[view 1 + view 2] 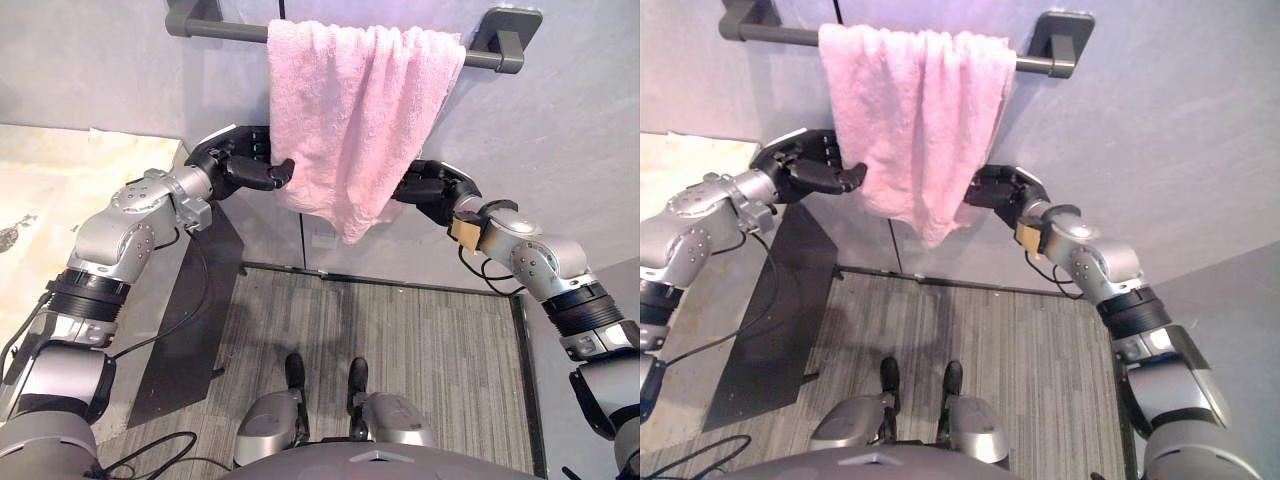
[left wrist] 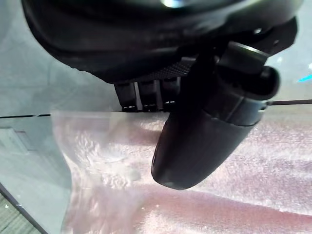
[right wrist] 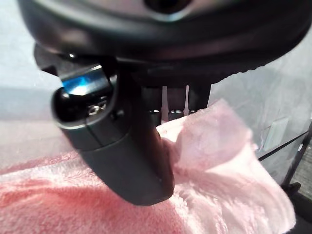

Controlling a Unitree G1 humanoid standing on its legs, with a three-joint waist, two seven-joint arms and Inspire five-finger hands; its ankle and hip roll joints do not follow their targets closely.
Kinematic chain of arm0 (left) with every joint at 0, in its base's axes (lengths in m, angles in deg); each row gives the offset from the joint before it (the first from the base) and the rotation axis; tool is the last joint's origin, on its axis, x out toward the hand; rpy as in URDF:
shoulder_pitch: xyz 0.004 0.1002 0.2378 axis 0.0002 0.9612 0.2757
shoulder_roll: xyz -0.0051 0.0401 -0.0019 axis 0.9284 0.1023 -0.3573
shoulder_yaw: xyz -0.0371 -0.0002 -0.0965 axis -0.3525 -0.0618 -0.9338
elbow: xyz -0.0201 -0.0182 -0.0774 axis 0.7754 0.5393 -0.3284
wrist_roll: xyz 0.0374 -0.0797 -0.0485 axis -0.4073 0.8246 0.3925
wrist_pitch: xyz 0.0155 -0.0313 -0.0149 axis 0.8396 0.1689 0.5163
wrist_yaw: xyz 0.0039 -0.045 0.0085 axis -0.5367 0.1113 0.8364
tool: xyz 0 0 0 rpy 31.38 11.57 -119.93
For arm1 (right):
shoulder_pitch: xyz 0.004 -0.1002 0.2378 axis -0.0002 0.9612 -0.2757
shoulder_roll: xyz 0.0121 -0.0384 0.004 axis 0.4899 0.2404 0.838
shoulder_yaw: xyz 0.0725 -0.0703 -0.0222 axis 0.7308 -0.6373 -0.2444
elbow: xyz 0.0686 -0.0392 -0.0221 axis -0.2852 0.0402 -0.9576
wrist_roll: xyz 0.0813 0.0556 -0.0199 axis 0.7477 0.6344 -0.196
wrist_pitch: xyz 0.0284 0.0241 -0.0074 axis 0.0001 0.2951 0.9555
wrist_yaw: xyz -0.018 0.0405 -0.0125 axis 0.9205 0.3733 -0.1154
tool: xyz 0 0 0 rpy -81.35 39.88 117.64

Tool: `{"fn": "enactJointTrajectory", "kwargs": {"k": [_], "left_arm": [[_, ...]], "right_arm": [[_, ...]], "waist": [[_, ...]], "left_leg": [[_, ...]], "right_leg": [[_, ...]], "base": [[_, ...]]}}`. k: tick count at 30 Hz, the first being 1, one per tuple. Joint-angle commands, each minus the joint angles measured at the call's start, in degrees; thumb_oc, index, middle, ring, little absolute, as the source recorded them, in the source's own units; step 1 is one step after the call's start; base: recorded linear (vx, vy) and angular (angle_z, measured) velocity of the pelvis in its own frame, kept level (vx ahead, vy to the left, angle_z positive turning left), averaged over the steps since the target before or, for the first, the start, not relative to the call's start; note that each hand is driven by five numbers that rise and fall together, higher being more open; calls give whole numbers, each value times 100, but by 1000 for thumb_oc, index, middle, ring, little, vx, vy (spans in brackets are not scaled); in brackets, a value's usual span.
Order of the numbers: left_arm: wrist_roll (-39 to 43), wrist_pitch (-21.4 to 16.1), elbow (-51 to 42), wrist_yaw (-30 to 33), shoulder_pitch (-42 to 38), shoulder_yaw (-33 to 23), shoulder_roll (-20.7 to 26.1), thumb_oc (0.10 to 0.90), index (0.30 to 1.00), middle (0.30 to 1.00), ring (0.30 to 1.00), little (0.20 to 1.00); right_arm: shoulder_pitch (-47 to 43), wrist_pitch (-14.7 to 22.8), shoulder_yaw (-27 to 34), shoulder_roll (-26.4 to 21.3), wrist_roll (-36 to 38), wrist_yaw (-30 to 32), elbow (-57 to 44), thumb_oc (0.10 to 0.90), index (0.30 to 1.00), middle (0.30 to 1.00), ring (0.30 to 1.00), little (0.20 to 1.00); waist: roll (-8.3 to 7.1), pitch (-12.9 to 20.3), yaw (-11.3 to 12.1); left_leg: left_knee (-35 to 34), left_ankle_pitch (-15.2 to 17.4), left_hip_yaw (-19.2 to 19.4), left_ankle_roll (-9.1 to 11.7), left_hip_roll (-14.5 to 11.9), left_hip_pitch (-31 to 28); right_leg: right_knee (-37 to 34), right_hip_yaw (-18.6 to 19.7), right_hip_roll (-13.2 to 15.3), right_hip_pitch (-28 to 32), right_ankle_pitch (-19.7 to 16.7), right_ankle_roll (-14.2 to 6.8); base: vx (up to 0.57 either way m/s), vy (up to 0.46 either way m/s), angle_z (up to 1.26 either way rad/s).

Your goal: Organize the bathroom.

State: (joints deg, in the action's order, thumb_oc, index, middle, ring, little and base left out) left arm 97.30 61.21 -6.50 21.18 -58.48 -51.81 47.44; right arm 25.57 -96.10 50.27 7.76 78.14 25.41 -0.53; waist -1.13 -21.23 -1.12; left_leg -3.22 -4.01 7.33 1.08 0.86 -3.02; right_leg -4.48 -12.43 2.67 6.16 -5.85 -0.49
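A pink towel (image 1: 350,110) hangs over a dark grey bar (image 1: 215,28) on the wall, its lower edge slanting to a point in the middle. My left hand (image 1: 240,160) is at the towel's left edge, thumb (image 2: 204,141) laid on the front of the cloth and fingers behind it, pinching it. My right hand (image 1: 435,188) pinches the right edge the same way, its thumb (image 3: 126,151) on the pink towel (image 3: 219,146) and its fingers behind.
A pale countertop (image 1: 50,200) runs along the left. A dark panel (image 1: 190,320) stands below my left arm. Grey striped flooring (image 1: 420,350) lies under the towel, and a small wall socket (image 1: 322,237) sits just under the towel's tip.
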Motion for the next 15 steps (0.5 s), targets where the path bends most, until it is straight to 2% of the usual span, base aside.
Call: {"fn": "enactJointTrajectory", "kwargs": {"k": [1, 7, 10, 12, 15], "left_arm": [[42, -728, 274, 39, -13, 62, -246, 400, 300, 300, 300, 300], [-4, -756, 259, 235, 118, -19, -281, 400, 300, 300, 300, 300], [-26, -807, 321, 704, 225, -205, -289, 400, 300, 300, 300, 300], [-32, -815, 312, 749, 242, -228, -290, 400, 300, 300, 300, 300], [-92, -935, 201, 1209, 606, -670, -225, 400, 300, 300, 300, 300]], "right_arm": [[-1684, 947, 414, 316, 372, -217, 91, 400, 300, 300, 300, 300], [-1556, 923, 523, 223, 322, -229, 71, 400, 300, 300, 300, 300], [-1442, 961, 634, 167, 58, -119, 109, 400, 300, 300, 300, 300], [-1427, 964, 643, 165, 34, -102, 106, 400, 300, 300, 300, 300], [-1252, 971, 883, -4, -533, 307, 75, 400, 300, 300, 300, 300]], "waist": [[20, 1672, 457], [10, 1675, 429], [6, 1665, 426], [6, 1664, 427], [-6, 1651, 460]], "left_leg": [[107, 521, -153, 389, -348, -466], [131, 498, -129, 378, -347, -453], [125, 498, -132, 372, -347, -471], [126, 498, -132, 373, -346, -470], [133, 509, -156, 372, -343, -474]], "right_leg": [[146, 35, 157, 156, 711, -591], [160, 62, 155, 142, 690, -576], [168, 67, 148, 163, 706, -563], [168, 66, 149, 164, 707, -562], [186, 50, 147, 180, 730, -545]], "base": [[0, 0, 0], [0, 0, 0], [0, 0, 0], [0, 0, 0], [0, 0, 0]]}}
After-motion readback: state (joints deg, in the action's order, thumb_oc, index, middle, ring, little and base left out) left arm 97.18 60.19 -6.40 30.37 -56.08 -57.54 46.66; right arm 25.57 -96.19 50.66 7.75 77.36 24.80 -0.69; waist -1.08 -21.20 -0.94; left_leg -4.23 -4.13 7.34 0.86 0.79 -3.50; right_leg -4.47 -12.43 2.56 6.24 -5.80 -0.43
